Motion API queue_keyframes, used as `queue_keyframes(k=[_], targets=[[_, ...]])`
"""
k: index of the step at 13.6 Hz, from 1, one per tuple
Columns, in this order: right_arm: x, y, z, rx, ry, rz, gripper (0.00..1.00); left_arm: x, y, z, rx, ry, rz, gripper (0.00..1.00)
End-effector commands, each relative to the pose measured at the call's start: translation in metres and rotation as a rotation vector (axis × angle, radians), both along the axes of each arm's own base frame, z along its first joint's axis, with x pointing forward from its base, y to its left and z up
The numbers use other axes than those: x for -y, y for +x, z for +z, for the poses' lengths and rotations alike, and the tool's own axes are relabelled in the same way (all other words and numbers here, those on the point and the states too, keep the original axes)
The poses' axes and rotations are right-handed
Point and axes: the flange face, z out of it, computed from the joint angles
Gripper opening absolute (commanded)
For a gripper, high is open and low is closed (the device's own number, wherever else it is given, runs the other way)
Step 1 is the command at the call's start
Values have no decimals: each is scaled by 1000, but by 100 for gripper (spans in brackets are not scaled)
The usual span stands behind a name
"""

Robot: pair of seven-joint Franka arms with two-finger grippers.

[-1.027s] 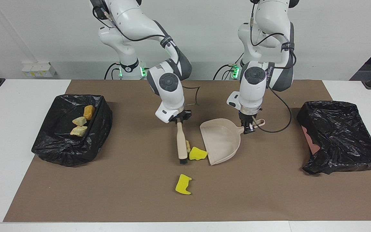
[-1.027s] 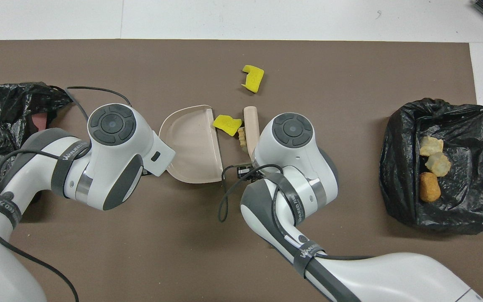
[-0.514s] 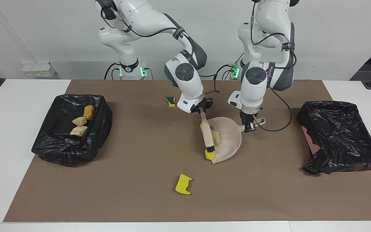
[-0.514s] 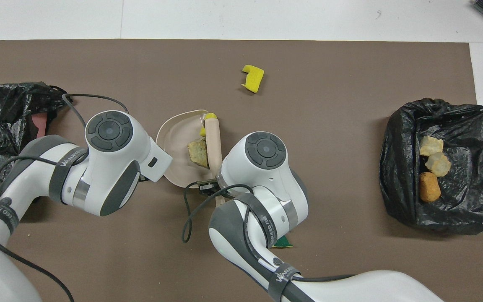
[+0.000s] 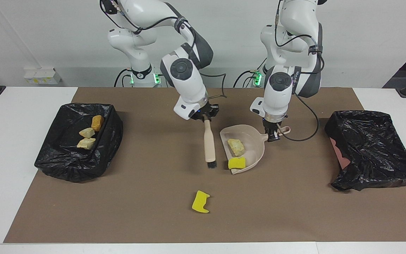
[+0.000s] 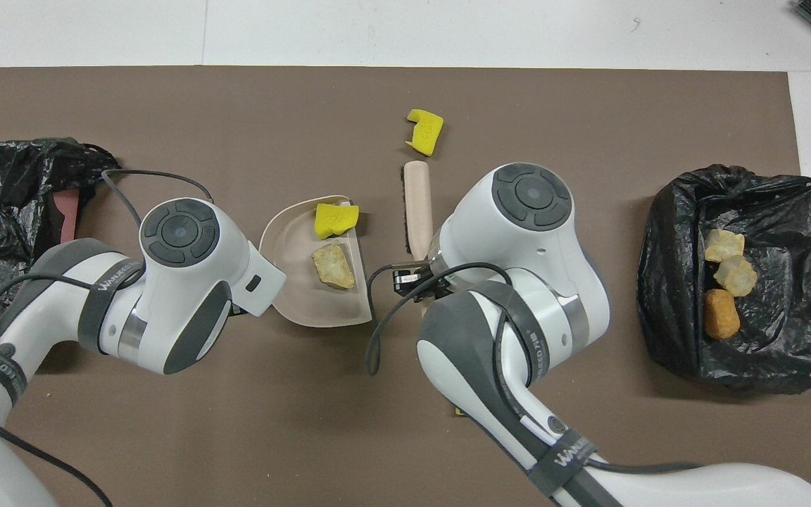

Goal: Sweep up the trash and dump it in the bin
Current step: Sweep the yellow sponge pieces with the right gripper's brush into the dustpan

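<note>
From my seat, the bin [image 5: 79,141] near the mat's right-arm end holds three chunks, my right gripper [image 5: 206,118] is clamped on the brush [image 5: 209,146], and my left gripper [image 5: 272,135] clamps the dustpan [image 5: 256,141] carrying a bread chunk [image 5: 235,146] and sponge scrap [image 5: 237,162], mid-mat.

I am holding both arms bent forward and down toward the middle of the table, wrists pointing steeply downward. My right gripper [image 5: 207,119] is pointing down with fingers clamped shut around what it carries. My left gripper [image 5: 272,135] is hanging just beside it, toward the left arm's end, likewise clamped tight.
</note>
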Motion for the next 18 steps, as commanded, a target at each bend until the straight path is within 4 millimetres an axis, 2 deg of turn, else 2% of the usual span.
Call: queue_keyframes(k=[1, 3, 6, 7, 9, 12, 13, 14, 16, 18], targets=[[41, 24, -6, 40, -76, 60, 0, -5, -9, 1, 18, 2, 25, 0], [69, 47, -15, 45, -84, 72, 0, -6, -8, 2, 19, 2, 27, 0], [74, 100, -48, 88, -154, 127, 0, -5, -9, 1, 20, 2, 43, 0], [72, 116, -57, 99, -147, 128, 0, -6, -8, 1, 28, 2, 100, 0], [68, 139, -60, 141, -135, 216, 0, -7, -4, 3, 55, -11, 169, 0], [63, 149, -79, 159, -149, 400, 0, -16, 2, 3, 49, -13, 215, 0], [49, 149, -87, 169, -185, 450, 0, -16, 1, 3, 50, -16, 250, 0], [43, 150, -94, 171, -193, 464, 0, -15, 1, 3, 55, -18, 295, 0], [39, 143, -95, 141, -197, 516, 0, -13, -1, 3, 60, -19, 332, 0], [12, 122, -90, 83, -200, 561, 0, -12, -3, 3, 60, -18, 328, 0]])
